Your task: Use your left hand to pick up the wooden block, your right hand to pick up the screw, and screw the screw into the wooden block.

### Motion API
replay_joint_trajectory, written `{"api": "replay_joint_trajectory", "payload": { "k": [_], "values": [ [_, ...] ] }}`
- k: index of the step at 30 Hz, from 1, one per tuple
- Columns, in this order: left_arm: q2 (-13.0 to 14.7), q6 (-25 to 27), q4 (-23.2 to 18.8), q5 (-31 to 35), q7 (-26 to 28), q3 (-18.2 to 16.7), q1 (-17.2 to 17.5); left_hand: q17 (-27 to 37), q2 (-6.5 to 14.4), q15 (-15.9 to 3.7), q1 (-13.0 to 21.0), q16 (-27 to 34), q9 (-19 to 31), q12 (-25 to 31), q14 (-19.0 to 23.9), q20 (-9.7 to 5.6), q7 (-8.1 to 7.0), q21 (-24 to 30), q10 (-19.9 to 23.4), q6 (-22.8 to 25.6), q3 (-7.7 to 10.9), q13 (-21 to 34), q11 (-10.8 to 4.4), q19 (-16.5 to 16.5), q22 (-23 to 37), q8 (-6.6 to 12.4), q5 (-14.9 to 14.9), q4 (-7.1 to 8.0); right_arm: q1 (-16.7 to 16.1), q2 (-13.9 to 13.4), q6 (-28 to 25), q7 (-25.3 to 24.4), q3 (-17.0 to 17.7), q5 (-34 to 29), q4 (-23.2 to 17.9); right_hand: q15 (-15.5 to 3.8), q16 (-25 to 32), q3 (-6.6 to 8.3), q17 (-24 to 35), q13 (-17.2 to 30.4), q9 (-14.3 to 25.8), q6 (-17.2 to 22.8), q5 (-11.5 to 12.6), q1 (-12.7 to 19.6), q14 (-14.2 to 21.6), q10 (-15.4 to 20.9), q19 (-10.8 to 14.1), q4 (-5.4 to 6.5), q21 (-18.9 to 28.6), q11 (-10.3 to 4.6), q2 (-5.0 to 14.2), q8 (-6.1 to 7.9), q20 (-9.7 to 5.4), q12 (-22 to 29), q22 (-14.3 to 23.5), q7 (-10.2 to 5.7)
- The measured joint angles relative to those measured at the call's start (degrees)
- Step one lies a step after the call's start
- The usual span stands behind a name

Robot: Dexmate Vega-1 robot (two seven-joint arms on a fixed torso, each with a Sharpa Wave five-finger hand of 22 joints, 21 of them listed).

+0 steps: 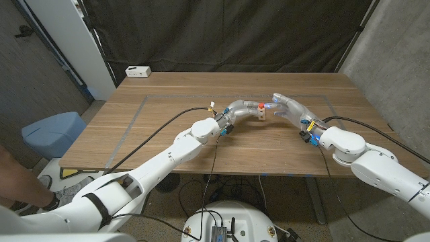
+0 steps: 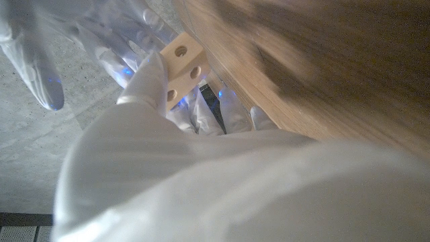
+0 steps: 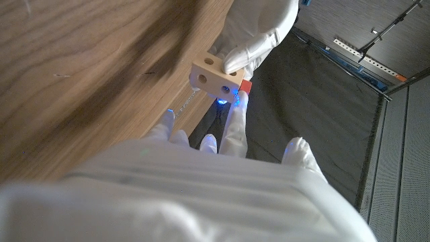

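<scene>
My left hand (image 1: pixel 240 109) holds the small wooden block (image 1: pixel 261 113) above the middle of the table, gripping it from the left. The pale block (image 2: pixel 183 64) has round holes (image 3: pixel 213 77) in its faces. The screw's red head (image 3: pixel 244 87) sticks out of the block's top, also seen as a red spot (image 1: pixel 261 106) on the block. My right hand (image 1: pixel 289 107) faces the block from the right with its fingers spread. One of its fingertips (image 3: pixel 235 111) touches the red head. The screw's shaft is hidden.
A white box (image 1: pixel 138 71) lies at the table's far left corner. Cables run from both wrists over the wooden table (image 1: pixel 175 94) to its near edge. A blue bin (image 1: pixel 52 131) stands on the floor to the left. A person's leg (image 1: pixel 23 188) shows at the lower left.
</scene>
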Motion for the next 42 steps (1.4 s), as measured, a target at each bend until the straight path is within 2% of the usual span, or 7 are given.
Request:
{"api": "replay_joint_trajectory", "payload": {
  "k": [5, 16, 23, 33, 39, 42],
  "values": [
    [-0.01, 0.15, 0.04, -0.1, -0.01, -0.02, 0.0, 0.0, 0.0, 0.0, 0.0, 0.0, 0.02, 0.0, 0.0, 0.0, 0.0, 0.0, 0.01, 0.0, 0.06, 0.0, 0.01, 0.0, 0.0, -0.01, -0.01, -0.06, -0.46, -0.46, -0.41, 0.59, 0.33, 0.21, -0.61, 0.0, 0.0, 0.24, 0.0, 0.0, -0.02, 0.3, 0.0, 0.0, 0.0, 0.3, 0.0, -0.24, 0.0, -0.31, 0.0, 0.0, 0.0, 0.0, 0.0, 0.3],
    [-0.3, -0.18, 1.23, -0.3, -0.33, -0.12, -0.37, 0.0, 0.0, 0.0, 0.0, 0.0, 0.04, 0.0, 0.0, 0.0, 0.0, 0.0, 0.07, 0.0, 0.06, 0.01, 0.07, 0.0, 0.0, -0.23, -0.03, -0.07, 0.05, -0.66, -1.08, 1.11, 0.28, 0.52, -0.66, 0.0, 0.0, 0.24, -0.28, 0.0, -0.02, 0.82, -0.01, 0.0, 0.0, 1.04, 0.32, -0.24, 0.0, 0.01, 0.0, 0.0, 0.3, 0.0, 0.0, 0.22],
    [-0.53, -0.58, 2.08, -0.37, -0.64, -0.15, -0.83, 0.01, 0.0, 0.0, 0.0, 0.0, 0.04, 0.0, 0.0, 0.0, 0.0, 0.0, 0.06, -0.01, 0.07, 0.02, 0.07, 0.0, 0.0, -0.22, 0.03, -0.07, -0.06, -0.48, -1.13, 0.23, 0.49, 0.53, -0.68, -0.64, 0.0, 0.23, -0.28, 0.0, -0.02, 0.9, -0.01, 0.0, 0.0, 1.74, 1.96, -0.23, 0.45, 0.31, 0.0, -0.19, -0.28, 0.0, 0.0, 0.31],
    [-0.76, -0.96, 2.86, -0.4, -0.84, -0.19, -1.35, 0.0, 0.0, 0.0, 0.0, 0.0, 0.01, 0.0, 0.0, 0.0, 0.01, 0.0, 0.05, -0.01, 0.07, 0.03, 0.07, 0.0, 0.0, -0.21, 0.05, -0.07, -0.09, 0.23, -0.88, -1.06, 0.95, 0.02, -0.24, -0.61, 0.0, 0.48, -0.27, 0.0, -0.01, 0.32, -0.03, 0.3, 0.03, 2.02, 3.57, -0.48, 0.45, 0.64, 0.3, -0.89, -0.04, -0.48, 0.0, -0.2],
    [-0.97, -1.12, 3.3, -0.38, -0.97, -0.19, -1.63, 0.01, 0.0, 0.0, 0.0, 0.0, 0.0, 0.0, 0.0, 0.0, 0.07, 0.0, 0.05, -0.07, 0.07, 0.04, 0.06, 0.0, 0.0, -0.21, 0.04, -0.07, -0.07, 0.71, -0.32, -1.64, 1.15, -0.31, 0.2, -0.41, 0.0, 0.48, -0.27, 0.0, -0.01, -1.18, -0.03, 0.3, 0.85, 1.82, 4.92, -0.48, 0.84, 0.84, 0.3, -1.63, -1.43, -0.7, 0.0, -0.11],
    [-1.02, -1.13, 3.38, -0.37, -1.02, -0.19, -1.72, 0.01, 0.0, 0.0, 0.0, 0.0, 0.0, 0.0, 0.0, 0.0, 0.06, 0.0, 0.05, -0.06, 0.07, 0.04, 0.05, 0.0, 0.0, -0.21, 0.04, -0.07, 0.0, 0.98, -0.01, -1.79, 1.19, -0.46, 0.53, -0.4, 0.0, 0.48, -0.27, 0.0, -0.02, -2.07, -0.03, 0.32, 0.85, 1.51, 5.13, -0.47, 0.84, 1.13, 0.29, -1.98, -1.64, -0.91, 0.0, -0.18]
  ]
}}
